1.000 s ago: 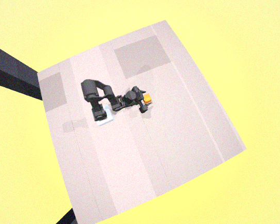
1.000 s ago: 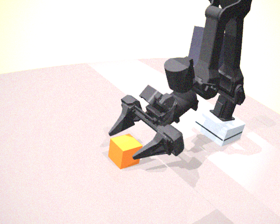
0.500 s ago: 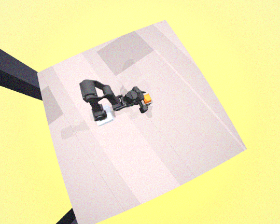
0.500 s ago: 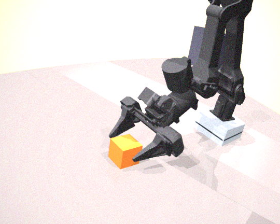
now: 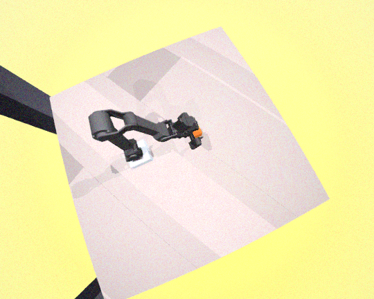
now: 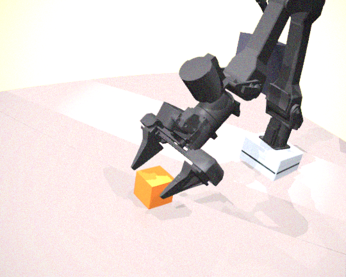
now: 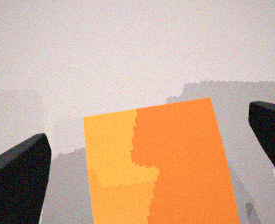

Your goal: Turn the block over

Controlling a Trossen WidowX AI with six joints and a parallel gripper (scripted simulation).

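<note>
The orange block [image 5: 197, 133] [image 6: 143, 190] [image 7: 188, 165] appears to rest flat on the table, partly lit on top. Its top and the two sides seen in the exterior view are plain orange. No dark mark shows in any view, so the marked side is hidden; which hidden side it is cannot be told. My gripper [image 6: 147, 182] [image 7: 150, 128] is wide open and empty, tilted down over the block. One fingertip is on each side of the block, with a gap on both sides in the wrist view.
The pale table [image 5: 209, 207] [image 6: 68, 224] has shadows and light bands across it. The arm's white base [image 5: 143, 161] [image 6: 261, 157] stands behind the gripper in the exterior view. A dark beam [image 5: 19, 90] lies beyond the table's left edge in the top view.
</note>
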